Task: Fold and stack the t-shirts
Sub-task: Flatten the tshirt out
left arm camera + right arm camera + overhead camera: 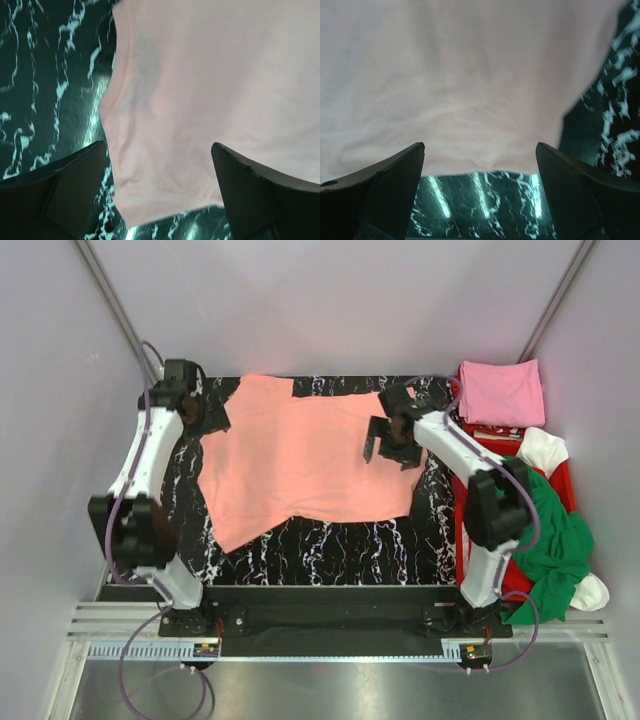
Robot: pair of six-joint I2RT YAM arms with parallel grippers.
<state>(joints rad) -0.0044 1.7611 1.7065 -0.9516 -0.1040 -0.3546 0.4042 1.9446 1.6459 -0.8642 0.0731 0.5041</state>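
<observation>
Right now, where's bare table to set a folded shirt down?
Widest free patch: table strip between the salmon shirt and the arm bases. Narrow strip left of the shirt. Crowded right: red crate heaped with pink shirt, green shirt, white shirt.

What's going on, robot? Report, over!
Left claw open at shirt's edge. Right claw open at its opposite edge. Salmon-orange t-shirt spread out, not yet folded. Nothing lying on it.
</observation>
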